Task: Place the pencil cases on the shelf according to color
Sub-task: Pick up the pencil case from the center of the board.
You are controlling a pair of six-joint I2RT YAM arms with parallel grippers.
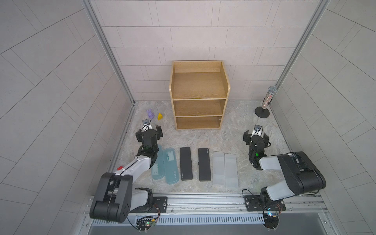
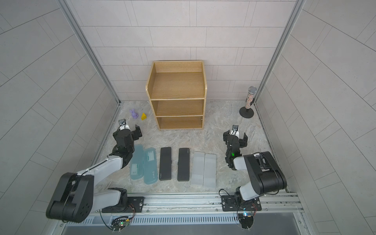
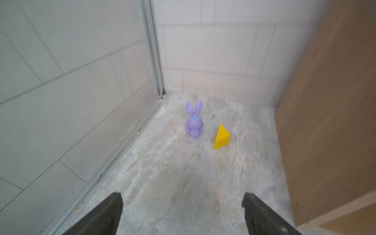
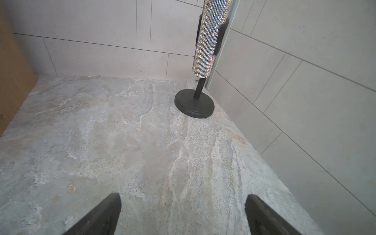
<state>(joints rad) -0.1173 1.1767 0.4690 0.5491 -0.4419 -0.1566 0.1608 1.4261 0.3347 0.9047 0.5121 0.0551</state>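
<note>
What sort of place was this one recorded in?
Probably a lab test booth, not a real room: tile-print wall panels set in metal posts, the left arm and right arm mounted on a rail, and a stone-look tabletop.

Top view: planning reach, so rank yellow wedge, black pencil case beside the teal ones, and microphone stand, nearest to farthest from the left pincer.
1. yellow wedge, just beyond the left pincer, toward the back wall.
2. black pencil case, front row, middle.
3. microphone stand, back right corner.
</note>
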